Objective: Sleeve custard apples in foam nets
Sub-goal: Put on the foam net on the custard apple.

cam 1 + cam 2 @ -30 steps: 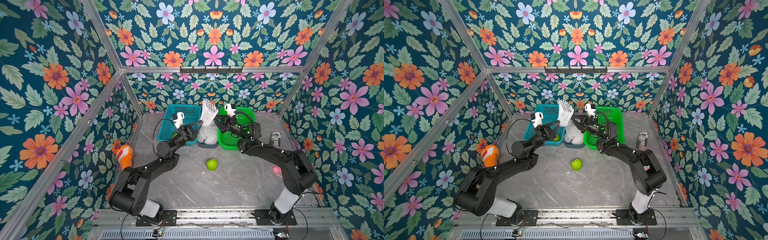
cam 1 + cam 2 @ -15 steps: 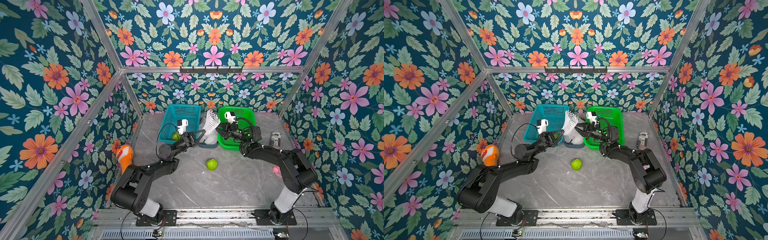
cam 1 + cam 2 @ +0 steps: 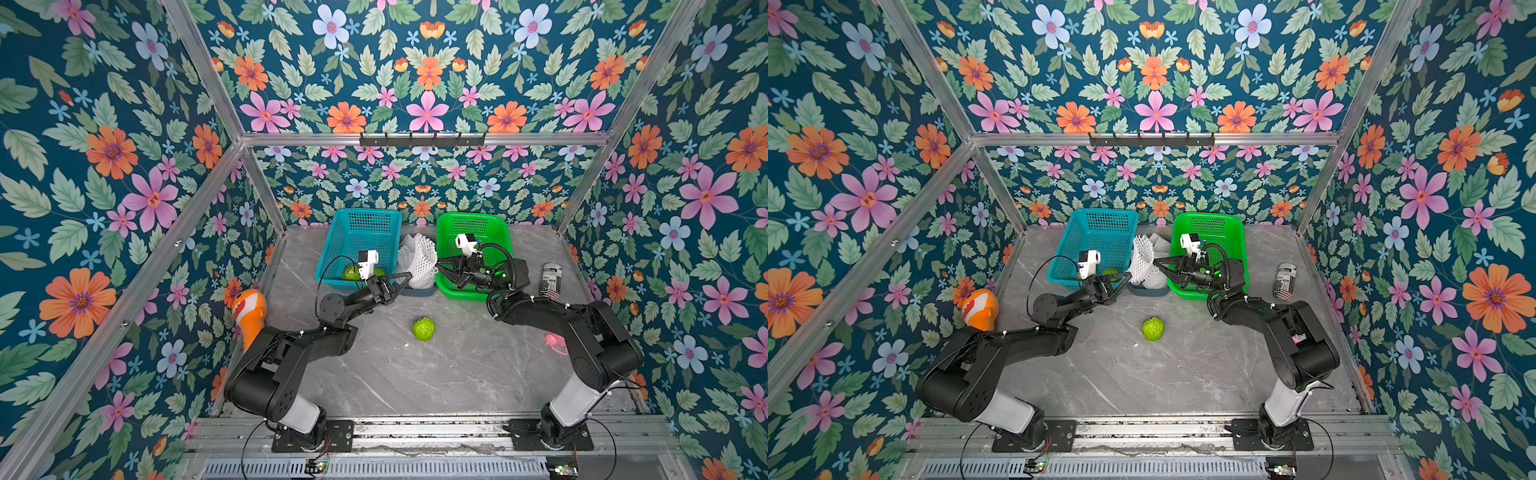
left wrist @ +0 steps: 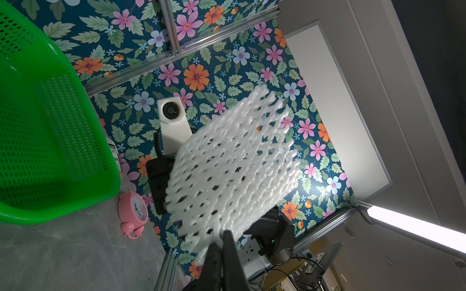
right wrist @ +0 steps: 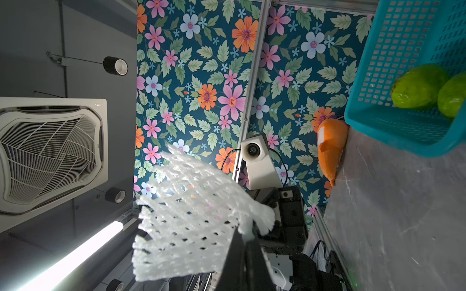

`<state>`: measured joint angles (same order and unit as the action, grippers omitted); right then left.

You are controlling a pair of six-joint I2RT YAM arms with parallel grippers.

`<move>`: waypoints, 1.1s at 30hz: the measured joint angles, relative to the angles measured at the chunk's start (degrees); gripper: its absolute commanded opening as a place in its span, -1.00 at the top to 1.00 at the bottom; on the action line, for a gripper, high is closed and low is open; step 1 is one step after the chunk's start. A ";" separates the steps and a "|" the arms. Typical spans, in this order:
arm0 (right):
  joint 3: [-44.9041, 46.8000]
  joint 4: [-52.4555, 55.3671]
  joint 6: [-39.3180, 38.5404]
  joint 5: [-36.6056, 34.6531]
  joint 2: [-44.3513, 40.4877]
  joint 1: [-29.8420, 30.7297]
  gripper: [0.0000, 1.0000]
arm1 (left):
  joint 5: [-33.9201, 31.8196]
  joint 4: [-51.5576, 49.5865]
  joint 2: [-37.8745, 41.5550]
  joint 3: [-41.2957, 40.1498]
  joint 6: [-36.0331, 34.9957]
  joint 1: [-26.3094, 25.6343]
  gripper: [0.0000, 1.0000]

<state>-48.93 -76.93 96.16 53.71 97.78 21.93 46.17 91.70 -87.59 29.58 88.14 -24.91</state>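
Observation:
Both grippers pinch one white foam net (image 3: 417,258) from opposite edges, low between the two baskets. My left gripper (image 3: 409,274) is shut on the near-left edge of that foam net (image 4: 234,161). The right gripper (image 3: 436,262) is shut on its right edge, and the foam net (image 5: 186,226) fans out from the shut jaws. One custard apple (image 3: 424,329) lies loose on the table in front of the net, apart from both grippers. Two more custard apples (image 5: 416,88) sit in the blue basket (image 3: 359,245). More foam nets (image 3: 1152,282) are piled in a small dark tray below.
A green basket (image 3: 473,232) stands behind the right arm. At the left wall leans an orange fish toy (image 3: 249,307). By the right wall lie a can (image 3: 550,280) and a pink alarm clock (image 4: 133,211).
Both grippers have come down together with the foam net, from above the baskets to just over the tray between them. The loose custard apple has not moved.

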 measured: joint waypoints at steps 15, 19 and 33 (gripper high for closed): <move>4.11 6.86 -6.80 2.38 -0.85 -0.70 1.00 | 1.75 0.00 -3.32 -3.50 -3.19 0.00 1.00; 5.11 6.88 -7.63 2.69 0.02 -0.96 1.00 | 1.84 0.02 -4.00 -4.57 -4.11 0.00 1.00; 8.04 12.61 -13.14 3.08 -1.25 -1.27 1.00 | 1.86 0.02 -7.32 -7.91 -5.99 0.00 1.00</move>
<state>-40.88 -64.31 83.02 56.80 96.53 20.67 48.03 91.72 -94.91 21.67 82.15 -24.91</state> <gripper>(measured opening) 0.051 0.050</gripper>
